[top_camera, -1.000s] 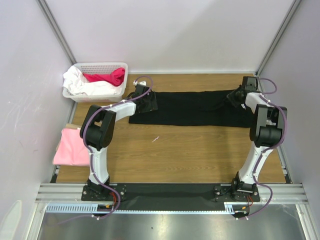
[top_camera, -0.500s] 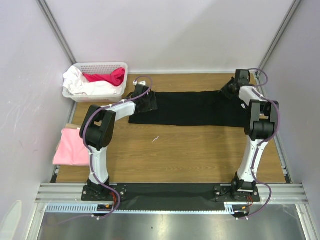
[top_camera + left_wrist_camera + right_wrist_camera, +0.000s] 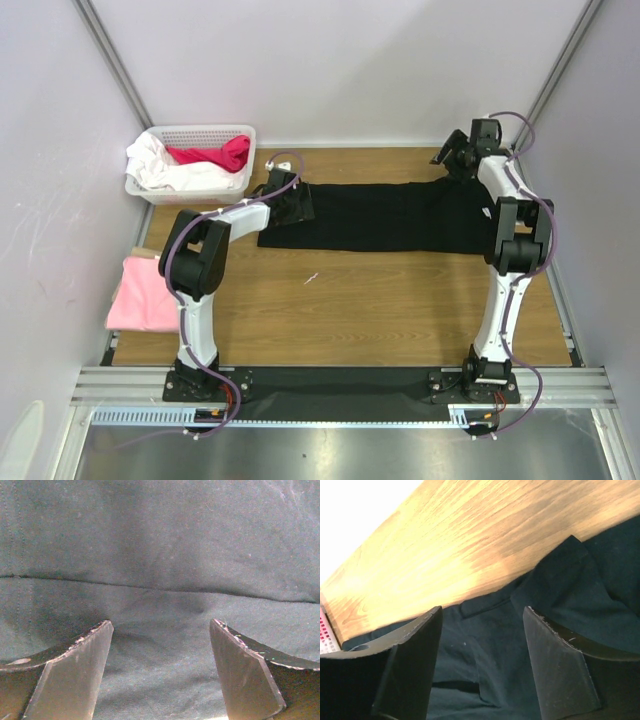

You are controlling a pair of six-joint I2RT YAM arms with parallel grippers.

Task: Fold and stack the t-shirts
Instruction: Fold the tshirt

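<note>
**Step in hand:** folding the black t-shirt (image 3: 390,218). It lies as a long flat band across the far half of the table (image 3: 380,300), running left to right. This appears to be a mid-fold stage, with no stacking yet.

**Grippers:**
- The left gripper (image 3: 160,625) is at the band's left end. Its fingers are spread wide over the cloth and hold nothing.
- The right gripper (image 3: 482,610) hangs above the band's far right corner. Its fingers are also parted and empty.

**Next move:** probably a fresh pinch at each end, to carry one end across the other.

**Stack site:** the pink t-shirt (image 3: 145,293) lies folded at the near left table edge, well apart from the black one.

**Hard to make out:**
- Whether the left fingertips touch the cloth.
- The chest mark, sleeves and collar.
- The pink shirt's right edge, which is behind the left arm.
- The kind of white and magenta cloth in the basket (image 3: 200,133).
</note>
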